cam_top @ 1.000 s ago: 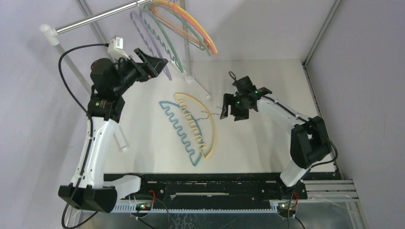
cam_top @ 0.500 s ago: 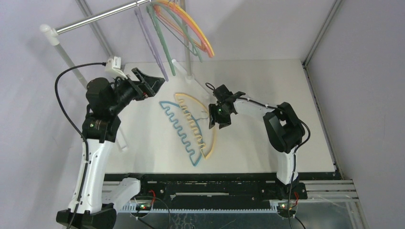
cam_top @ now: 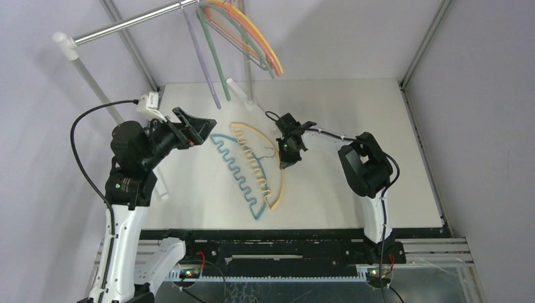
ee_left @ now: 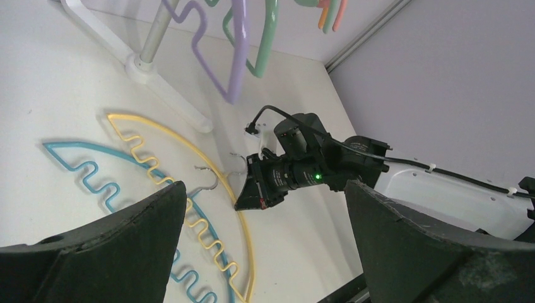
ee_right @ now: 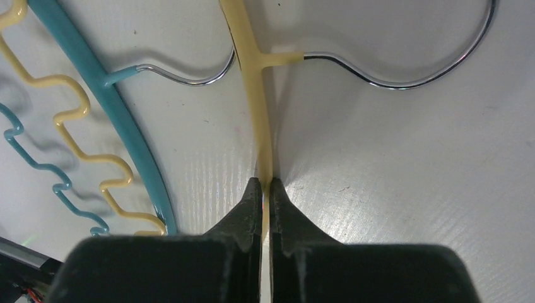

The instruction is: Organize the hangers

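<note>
Two wavy-edged hangers lie flat on the white table, a yellow one (cam_top: 282,183) overlapping a teal one (cam_top: 243,186). My right gripper (cam_top: 282,163) is low on the table, shut on the yellow hanger's smooth arch (ee_right: 249,76) just below its wire hook (ee_right: 404,79); the strip shows pinched between the fingertips (ee_right: 254,189). The teal hanger (ee_right: 120,120) lies just to the left, untouched. My left gripper (cam_top: 199,129) hovers open and holds nothing, left of both hangers, looking across at the right gripper (ee_left: 249,199). Purple (cam_top: 202,57), green (cam_top: 217,53) and orange-yellow (cam_top: 258,38) hangers hang on the rail.
The silver rail (cam_top: 126,25) crosses the back left on white posts (cam_top: 82,69); one post's foot (cam_top: 252,104) stands on the table just behind the lying hangers. Grey walls close in on the left, back and right. The hanging purple hanger (ee_left: 236,57) dangles near the left gripper.
My right gripper moved left and down onto the yellow hanger and closed on its arch. The left arm drew back toward the near left. The hanging hangers swung edge-on.
</note>
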Robot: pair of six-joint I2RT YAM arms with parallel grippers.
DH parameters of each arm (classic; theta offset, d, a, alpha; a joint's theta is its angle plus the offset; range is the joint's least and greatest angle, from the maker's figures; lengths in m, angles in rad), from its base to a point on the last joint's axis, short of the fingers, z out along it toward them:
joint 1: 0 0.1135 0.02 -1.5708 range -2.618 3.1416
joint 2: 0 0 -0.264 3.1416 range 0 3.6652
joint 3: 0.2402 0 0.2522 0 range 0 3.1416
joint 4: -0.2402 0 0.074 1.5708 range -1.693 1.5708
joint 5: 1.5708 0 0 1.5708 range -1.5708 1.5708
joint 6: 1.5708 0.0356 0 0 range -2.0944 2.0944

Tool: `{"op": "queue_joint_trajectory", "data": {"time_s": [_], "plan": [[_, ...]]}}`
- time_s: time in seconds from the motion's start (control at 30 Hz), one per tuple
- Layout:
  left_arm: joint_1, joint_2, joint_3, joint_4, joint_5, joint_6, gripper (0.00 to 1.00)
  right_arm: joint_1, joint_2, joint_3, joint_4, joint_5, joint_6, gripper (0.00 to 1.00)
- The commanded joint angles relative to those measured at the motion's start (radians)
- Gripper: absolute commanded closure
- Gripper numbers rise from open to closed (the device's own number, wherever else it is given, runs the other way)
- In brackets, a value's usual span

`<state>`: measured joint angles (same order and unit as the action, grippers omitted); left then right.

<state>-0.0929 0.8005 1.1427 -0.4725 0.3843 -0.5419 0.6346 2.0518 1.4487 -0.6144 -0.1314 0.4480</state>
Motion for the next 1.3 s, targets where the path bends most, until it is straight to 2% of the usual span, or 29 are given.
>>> {"op": "queue_joint_trajectory", "data": {"time_s": [0.0, 0.4, 0.6, 0.8, 0.9, 1.03, 1.27], "plan": [[0.009, -0.028, -0.008, -0.001, 0.010, 0.010, 0.00, 0.019, -0.023, 0.005, 0.006, 0.020, -0.013, 1.00], [0.006, -0.098, -0.066, 0.006, 0.132, -0.036, 0.01, 0.088, -0.418, 0.031, -0.155, 0.059, 0.009, 1.00], [0.000, -0.158, -0.136, 0.005, 0.145, -0.067, 0.00, 0.118, -0.496, 0.109, -0.258, 0.030, 0.013, 1.00], [-0.029, -0.165, -0.129, 0.010, 0.140, -0.085, 0.01, 0.166, -0.525, 0.153, -0.294, 0.039, 0.016, 1.00], [-0.091, -0.155, -0.119, 0.030, 0.102, -0.104, 0.00, 0.194, -0.535, 0.174, -0.315, 0.051, 0.015, 1.00], [-0.231, -0.128, -0.112, 0.051, 0.013, -0.123, 0.01, 0.245, -0.556, 0.207, -0.346, 0.079, 0.010, 1.00], [-0.423, -0.100, -0.160, 0.113, -0.105, -0.180, 0.00, 0.328, -0.587, 0.259, -0.365, 0.159, -0.003, 1.00]]}}
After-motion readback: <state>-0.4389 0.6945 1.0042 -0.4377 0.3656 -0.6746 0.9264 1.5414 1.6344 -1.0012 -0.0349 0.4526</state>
